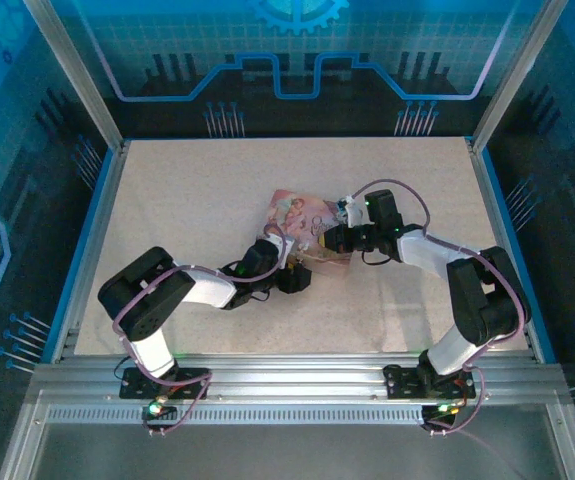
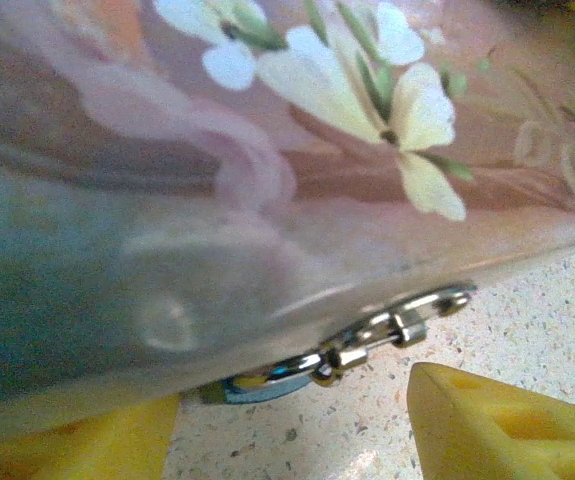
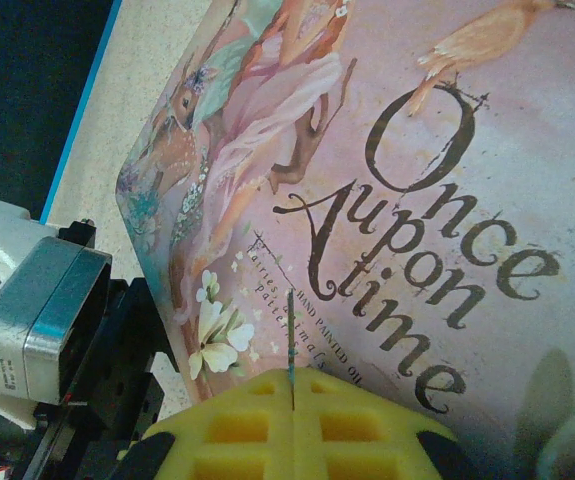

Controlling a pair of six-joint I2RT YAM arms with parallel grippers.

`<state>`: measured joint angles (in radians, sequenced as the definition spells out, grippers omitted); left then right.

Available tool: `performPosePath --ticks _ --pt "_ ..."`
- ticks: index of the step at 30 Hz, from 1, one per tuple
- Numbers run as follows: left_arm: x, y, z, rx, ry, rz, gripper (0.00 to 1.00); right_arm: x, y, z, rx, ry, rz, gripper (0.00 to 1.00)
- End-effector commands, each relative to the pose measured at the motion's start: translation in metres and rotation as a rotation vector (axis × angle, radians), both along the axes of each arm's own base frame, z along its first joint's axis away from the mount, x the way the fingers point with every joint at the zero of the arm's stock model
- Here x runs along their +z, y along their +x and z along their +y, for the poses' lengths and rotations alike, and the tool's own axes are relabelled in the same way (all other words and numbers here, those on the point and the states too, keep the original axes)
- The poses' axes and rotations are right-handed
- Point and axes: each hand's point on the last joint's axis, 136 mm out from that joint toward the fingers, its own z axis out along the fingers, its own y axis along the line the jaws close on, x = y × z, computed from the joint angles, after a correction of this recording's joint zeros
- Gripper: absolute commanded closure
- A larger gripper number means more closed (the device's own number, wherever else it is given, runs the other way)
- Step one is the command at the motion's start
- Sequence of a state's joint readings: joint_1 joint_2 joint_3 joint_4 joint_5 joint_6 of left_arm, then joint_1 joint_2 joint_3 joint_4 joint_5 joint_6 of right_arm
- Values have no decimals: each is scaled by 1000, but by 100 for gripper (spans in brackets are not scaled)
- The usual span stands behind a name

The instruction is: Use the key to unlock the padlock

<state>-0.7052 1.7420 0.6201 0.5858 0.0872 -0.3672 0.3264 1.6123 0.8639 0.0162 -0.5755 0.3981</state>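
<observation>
Main risk: the key (image 3: 291, 335) is a thin sliver clenched edge-on between the shut pads of the right gripper (image 3: 293, 395), poking out over the lid of the pink tin (image 3: 417, 150). If it meets the lid or lock at an angle, it could twist or slip in the grip. Second risk: the padlock (image 2: 247, 384) is hard to make out. It is likely the blue body beside a chrome loop (image 2: 367, 335), tucked under the tin's lower edge and touching the tabletop (image 2: 527, 320), so the keyhole may sit hidden or tilted away. The tin could also slide if nudged. Pose: the left arm (image 1: 202, 290) reaches low from the near left. The left gripper (image 2: 292, 400) is released, its yellow pads standing apart either side of the chrome loop and holding nothing. The right arm (image 1: 437, 255) folds in from the right, wrist above the lid.
</observation>
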Motion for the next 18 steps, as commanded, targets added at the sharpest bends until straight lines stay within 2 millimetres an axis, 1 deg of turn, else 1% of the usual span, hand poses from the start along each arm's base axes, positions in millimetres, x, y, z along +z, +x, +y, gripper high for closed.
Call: performPosePath --ticks 1,7,18 --pt "24 7 -20 -32 -73 -50 39 -34 -21 -14 -22 -95 111 99" --pt "30 4 -28 -49 -71 -56 43 -34 -21 -15 -23 -95 110 99" --pt "28 7 -33 -13 -73 -32 48 -32 -22 -14 -21 -90 107 99"
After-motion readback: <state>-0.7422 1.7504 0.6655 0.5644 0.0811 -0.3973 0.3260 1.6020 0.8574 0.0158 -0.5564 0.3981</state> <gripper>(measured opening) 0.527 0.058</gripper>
